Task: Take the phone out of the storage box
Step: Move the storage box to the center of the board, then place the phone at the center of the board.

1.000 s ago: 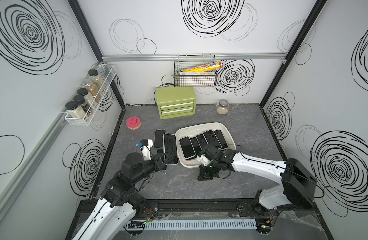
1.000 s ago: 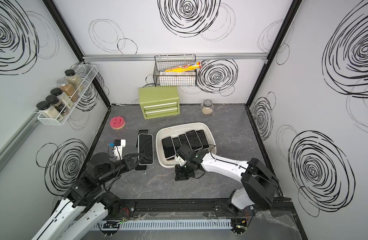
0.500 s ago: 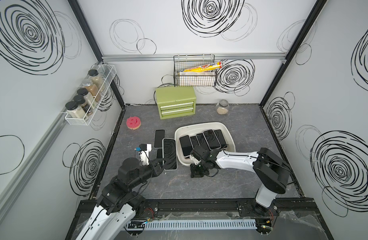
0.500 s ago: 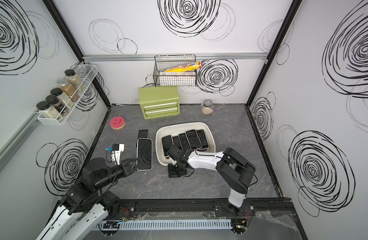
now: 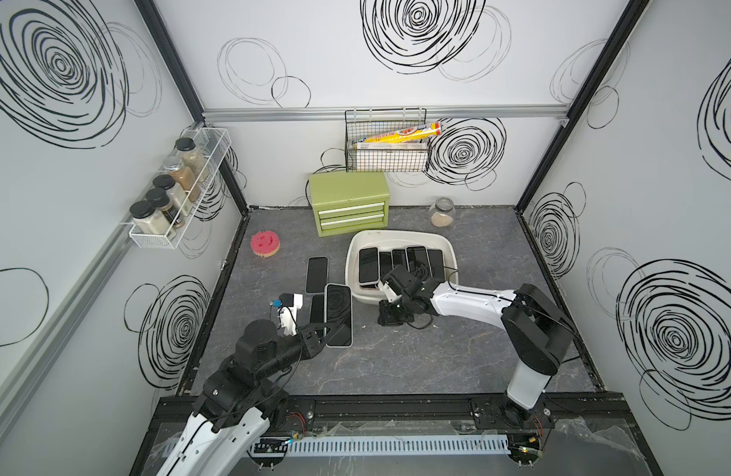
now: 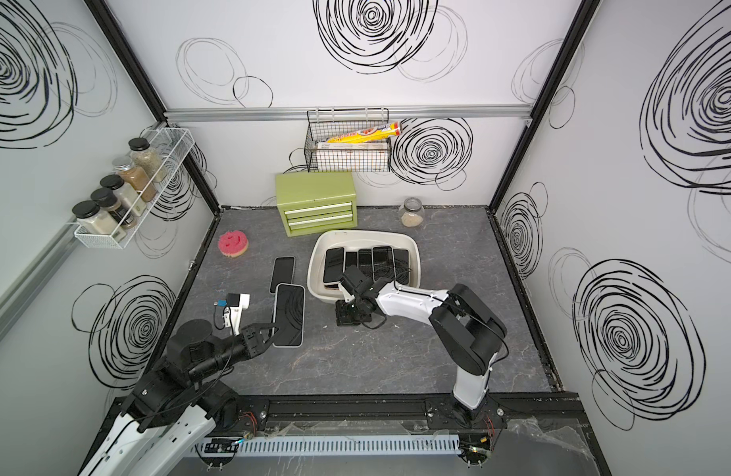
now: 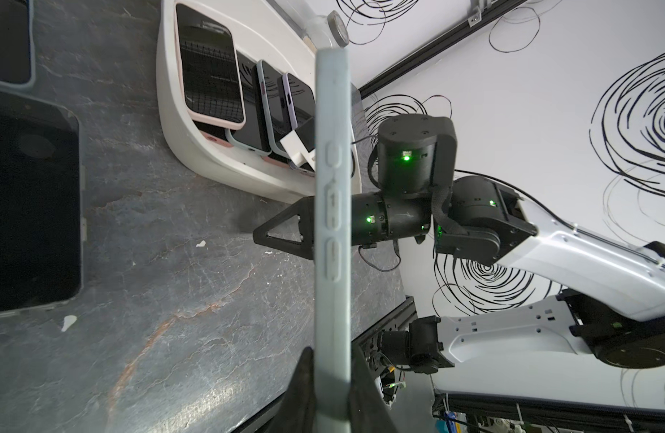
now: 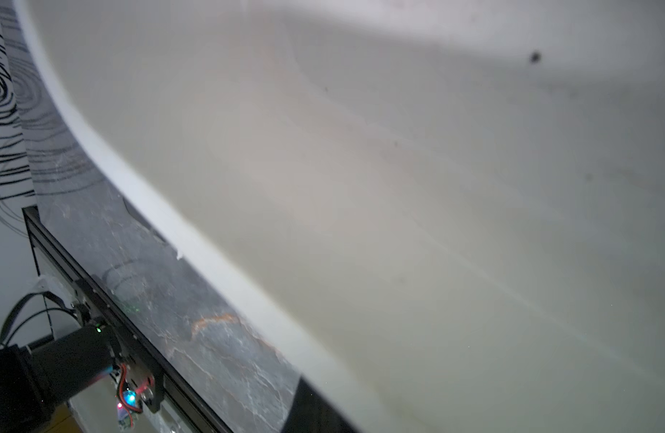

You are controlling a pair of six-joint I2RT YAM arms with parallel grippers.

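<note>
**Left arm** [image 5: 254, 354]: reaches forward from the front-left base with the wrist about level. The left tool [image 5: 324, 333] is clamped on the near end of a phone [image 5: 338, 313], screen up.

**Right arm** [image 5: 471, 303]: elbow raised, white forearm stretched towards the centre, wrist bent down. The right tool [image 5: 385, 319] has its jaws together, is empty, and sits low over the bench [image 5: 397, 362].

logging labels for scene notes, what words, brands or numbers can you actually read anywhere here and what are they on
Nothing reads clearly enough to quote.
Yellow box in the wire basket: printed lettering, too small to read.
Spice jars on the wall rack: labels too small to read.
Phones in the storage box: dark screens, no text.
Held phone: plain case edge, no marking.
</note>
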